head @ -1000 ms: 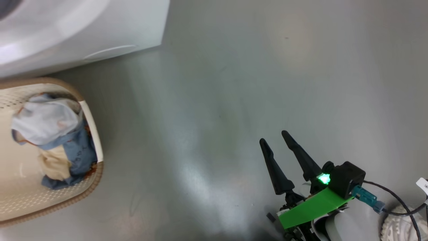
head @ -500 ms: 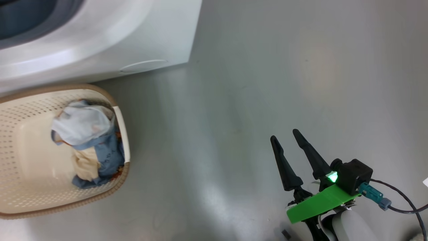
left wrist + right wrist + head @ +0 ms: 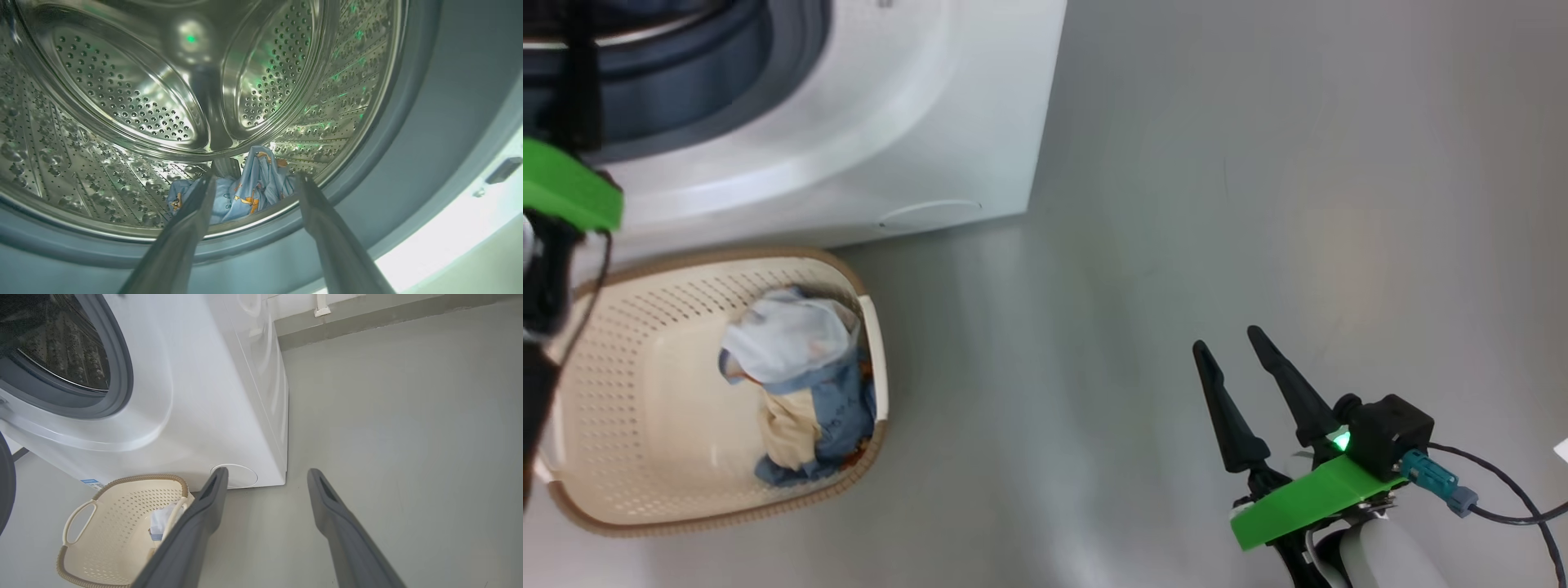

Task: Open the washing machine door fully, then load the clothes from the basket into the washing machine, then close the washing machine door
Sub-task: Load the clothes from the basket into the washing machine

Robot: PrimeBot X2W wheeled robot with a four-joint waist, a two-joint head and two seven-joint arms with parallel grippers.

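Observation:
The washing machine (image 3: 866, 122) stands at the upper left with its round opening uncovered. My left gripper (image 3: 255, 178) is open at the mouth of the steel drum (image 3: 122, 94), just above a blue garment with orange prints (image 3: 245, 194) lying at the drum's front. The arm's green mount (image 3: 564, 186) shows at the left edge. The basket (image 3: 629, 490) sits on the floor before the machine, holding pale, blue and cream clothes (image 3: 796, 376). My right gripper (image 3: 1227, 340) hovers open and empty over the floor, well right of the basket (image 3: 81, 555). A dark curved rim (image 3: 5, 482) looks like the open door.
Grey floor (image 3: 1176, 204) spreads to the right of the machine. A round white flap (image 3: 241, 475) sits low on the machine's front, just behind the basket. A wall base with a white fitting (image 3: 321, 310) runs along the back.
The head camera has swung, so the machine's opening, the whole basket and my left arm's green mount have come into the picture. My right gripper stays open in much the same place.

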